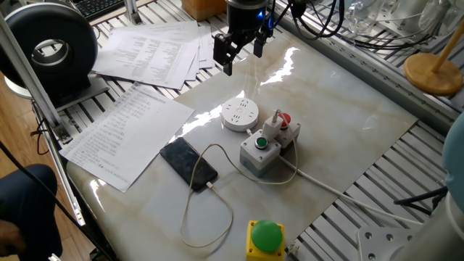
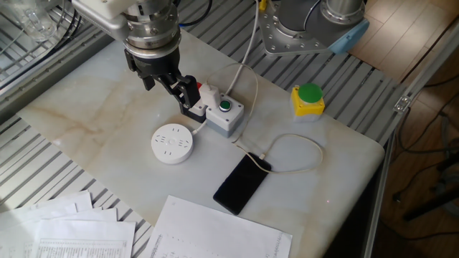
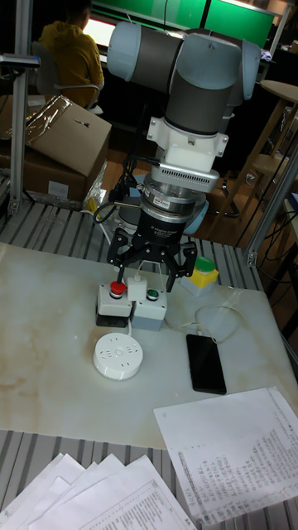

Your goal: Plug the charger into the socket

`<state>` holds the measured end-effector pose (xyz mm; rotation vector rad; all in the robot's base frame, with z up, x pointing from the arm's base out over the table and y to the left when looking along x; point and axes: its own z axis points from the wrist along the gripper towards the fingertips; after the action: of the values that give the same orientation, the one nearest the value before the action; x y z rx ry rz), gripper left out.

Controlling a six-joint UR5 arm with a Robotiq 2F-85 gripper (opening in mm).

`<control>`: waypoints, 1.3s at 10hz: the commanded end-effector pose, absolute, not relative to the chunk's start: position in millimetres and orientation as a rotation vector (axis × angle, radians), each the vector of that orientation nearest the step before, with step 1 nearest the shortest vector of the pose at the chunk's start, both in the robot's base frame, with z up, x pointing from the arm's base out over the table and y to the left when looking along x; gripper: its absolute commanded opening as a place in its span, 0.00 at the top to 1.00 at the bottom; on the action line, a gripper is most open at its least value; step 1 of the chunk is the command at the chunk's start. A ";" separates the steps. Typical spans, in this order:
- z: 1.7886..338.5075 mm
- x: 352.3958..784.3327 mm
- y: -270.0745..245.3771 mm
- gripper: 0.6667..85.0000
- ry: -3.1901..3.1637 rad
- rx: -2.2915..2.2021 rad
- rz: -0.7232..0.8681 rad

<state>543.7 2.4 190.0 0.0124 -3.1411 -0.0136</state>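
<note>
The charger (image 1: 273, 124) is a small white cube standing on top of the two grey button boxes, also seen in the other fixed view (image 2: 209, 93) and the tall view (image 3: 134, 290). Its thin white cable loops to a black smartphone (image 1: 188, 163). The socket (image 1: 240, 114) is a round white puck lying flat on the marble board beside those boxes (image 2: 172, 142) (image 3: 117, 355). My gripper (image 1: 243, 56) hangs open above the board, apart from everything, with nothing between its fingers (image 2: 162, 83). In the tall view the gripper (image 3: 147, 277) frames the charger.
A grey box with a green button (image 1: 259, 150) and one with a red button (image 1: 284, 120) sit beside the socket. A yellow box with a green dome (image 1: 265, 238) stands near the board's edge. Printed papers (image 1: 130, 130) lie to the left, with a black round device (image 1: 47, 51) behind them.
</note>
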 end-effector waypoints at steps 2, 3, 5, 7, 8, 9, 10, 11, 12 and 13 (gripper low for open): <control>207.6 605.5 -68.9 0.99 -3.237 0.576 0.533; 207.7 605.9 -68.9 0.99 -3.238 0.574 0.535; 207.7 605.9 -68.5 0.99 -3.239 0.572 0.535; 208.2 605.1 -70.2 0.99 -3.229 0.586 0.545; 209.7 604.0 -73.8 0.99 -3.206 0.631 0.566; 213.2 606.7 -72.1 0.99 -3.196 0.741 0.566; 214.0 616.8 -65.6 0.99 -3.185 0.948 0.564; 212.5 623.0 -51.7 0.99 -3.097 1.285 0.536; 218.0 629.4 -42.3 0.99 -2.982 1.593 0.538; 227.9 624.0 -43.3 0.99 -2.802 1.818 0.558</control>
<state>617.7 -54.5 213.9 1.2593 -3.0771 0.5319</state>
